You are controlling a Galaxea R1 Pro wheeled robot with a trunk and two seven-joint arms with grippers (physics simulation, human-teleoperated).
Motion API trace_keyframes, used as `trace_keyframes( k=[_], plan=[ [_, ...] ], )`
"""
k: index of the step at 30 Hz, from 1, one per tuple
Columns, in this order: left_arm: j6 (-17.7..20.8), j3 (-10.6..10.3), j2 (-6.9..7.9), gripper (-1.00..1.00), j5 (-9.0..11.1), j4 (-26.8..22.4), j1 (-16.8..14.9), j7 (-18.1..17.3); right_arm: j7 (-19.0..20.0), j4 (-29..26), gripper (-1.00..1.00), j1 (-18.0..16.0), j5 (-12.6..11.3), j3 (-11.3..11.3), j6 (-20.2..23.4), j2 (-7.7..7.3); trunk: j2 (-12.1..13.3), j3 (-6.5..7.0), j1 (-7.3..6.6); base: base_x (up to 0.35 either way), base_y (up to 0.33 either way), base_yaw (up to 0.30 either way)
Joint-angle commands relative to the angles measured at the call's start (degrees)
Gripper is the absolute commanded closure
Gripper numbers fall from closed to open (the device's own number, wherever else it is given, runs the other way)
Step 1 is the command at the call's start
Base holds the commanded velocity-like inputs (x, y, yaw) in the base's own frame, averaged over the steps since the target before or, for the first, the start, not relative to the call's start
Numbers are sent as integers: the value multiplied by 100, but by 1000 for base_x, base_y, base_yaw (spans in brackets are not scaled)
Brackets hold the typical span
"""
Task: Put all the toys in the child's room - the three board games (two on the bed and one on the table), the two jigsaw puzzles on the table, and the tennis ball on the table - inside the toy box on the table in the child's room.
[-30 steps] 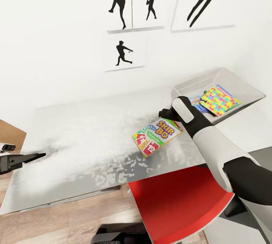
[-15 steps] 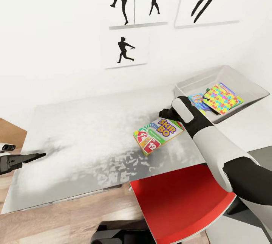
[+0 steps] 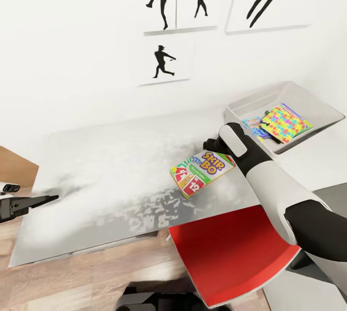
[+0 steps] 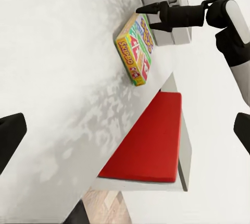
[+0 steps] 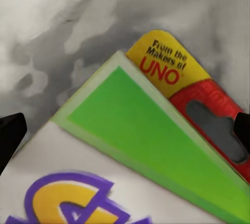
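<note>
- The right gripper [image 4: 148,15] is clamped on the far edge of the Skip-Bo box [image 3: 202,172], its dark fingers [image 4: 156,9] pinching the box by opposite side edges, as the left wrist view shows.
- The Skip-Bo box hangs tilted above the table [image 3: 106,171], its near corner lowest; whether that corner touches the mottled top cannot be told.
- The right forearm slants up from the lower right of the head view, wrist bent over toward the box, elbow above the red chair seat [image 3: 231,253].
- The left gripper [image 3: 33,201] hovers at the table's left end, its jaws apart and holding nothing.
- The toy box [image 3: 308,101] sits at the table's far right, just beyond the Skip-Bo box.
- Inside lie the multicoloured jigsaw puzzle [image 3: 285,123] and a blue board game [image 3: 253,125] partly beneath it.
</note>
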Motion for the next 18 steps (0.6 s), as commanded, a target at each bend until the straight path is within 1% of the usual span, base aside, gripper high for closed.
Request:
trace_keyframes(
  k=[1,18],
  plan=[
    [61,-4,2,-100,0,2,-4,-22,-50,-3,-100,-2,-198,14,-39,1,-8,-10,3,-135,217,0],
    [65,-4,2,-100,0,2,-4,-22,-49,-7,-100,-2,-198,14,-31,7,-8,-10,3,-121,254,0]
  ],
)
